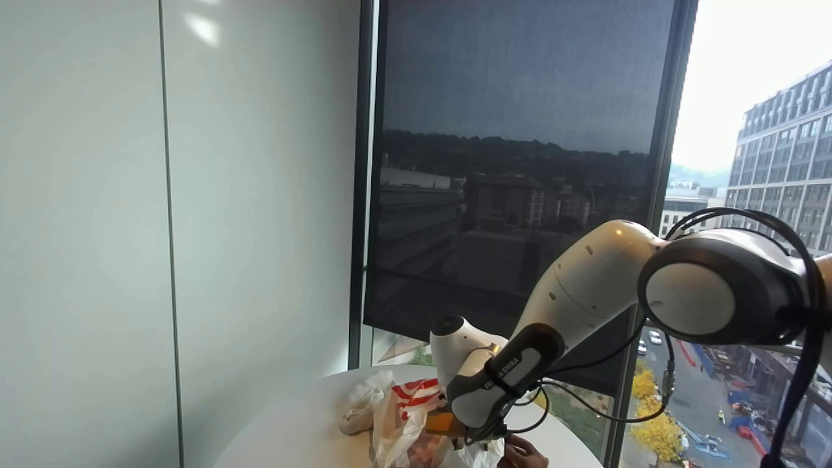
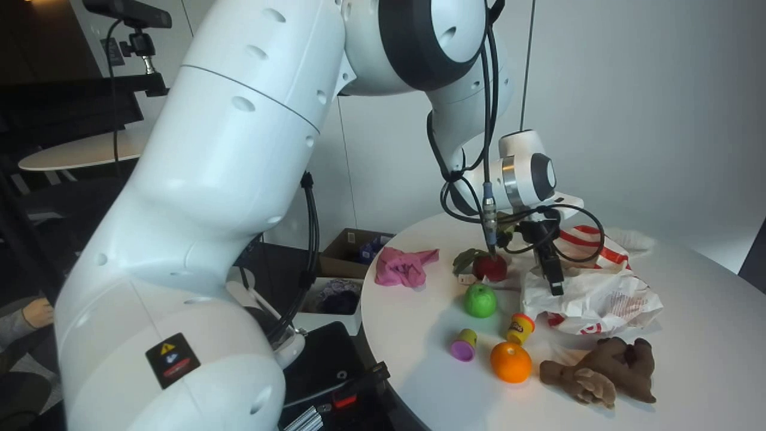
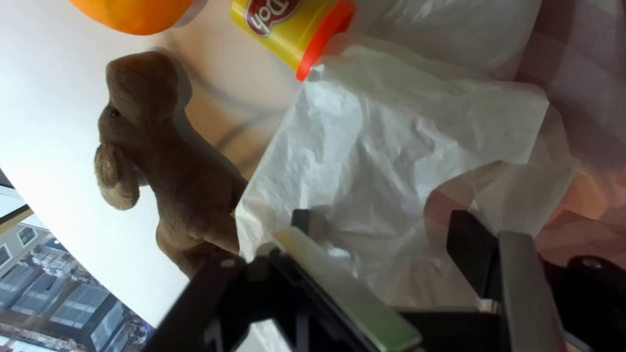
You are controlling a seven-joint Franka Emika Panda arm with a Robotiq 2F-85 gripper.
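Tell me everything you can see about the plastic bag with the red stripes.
The plastic bag looks thin and crinkly, white and partly see-through, with bold red stripes and smaller red printing. It lies crumpled on the round white table, reddish patches showing through in the wrist view. The jaws stand apart over its pale folds; whether they touch it is unclear. A yellow tub is right by its edge; contact there can't be told either.

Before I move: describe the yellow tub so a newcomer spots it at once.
In an exterior view, find the white table, then the crumpled plastic bag with red print. The yellow tub is between that bag and the orange. Its red-orange lid sets it apart from the purple-lidded tub nearby.
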